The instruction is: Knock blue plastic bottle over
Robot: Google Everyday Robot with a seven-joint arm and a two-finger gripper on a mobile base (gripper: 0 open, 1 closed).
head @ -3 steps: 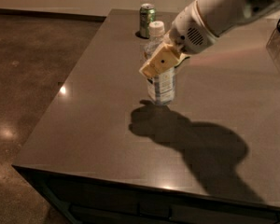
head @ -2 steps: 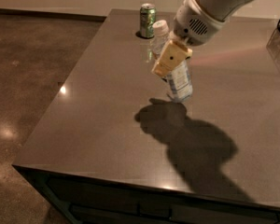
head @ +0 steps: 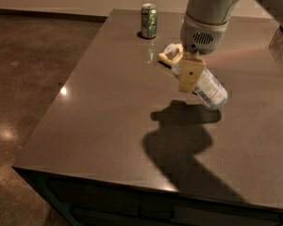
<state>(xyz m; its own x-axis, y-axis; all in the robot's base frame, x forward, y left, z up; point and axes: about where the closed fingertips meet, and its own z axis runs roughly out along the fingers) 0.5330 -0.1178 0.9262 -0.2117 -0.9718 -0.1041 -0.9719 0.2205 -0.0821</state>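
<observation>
The blue plastic bottle (head: pixel 210 89) is a clear bottle with a blue-and-white label. It is tipped far over on the dark table (head: pixel 104 107), with its base toward the right front and its cap end toward the back left. My gripper (head: pixel 190 73) hangs from the grey wrist (head: pixel 203 34) and is closed round the bottle's middle, hiding that part. The bottle's shadow lies on the table in front of it.
A green soda can (head: pixel 148 20) stands upright near the table's back edge. A pale yellow sponge-like thing (head: pixel 168 56) lies just behind the bottle's cap end. The table's left and front edges drop to the brown floor (head: pixel 23 79).
The bottle stood upright a second ago and has now tipped over to the left. My gripper has moved right with it and its wrist now sits above the bottle.
</observation>
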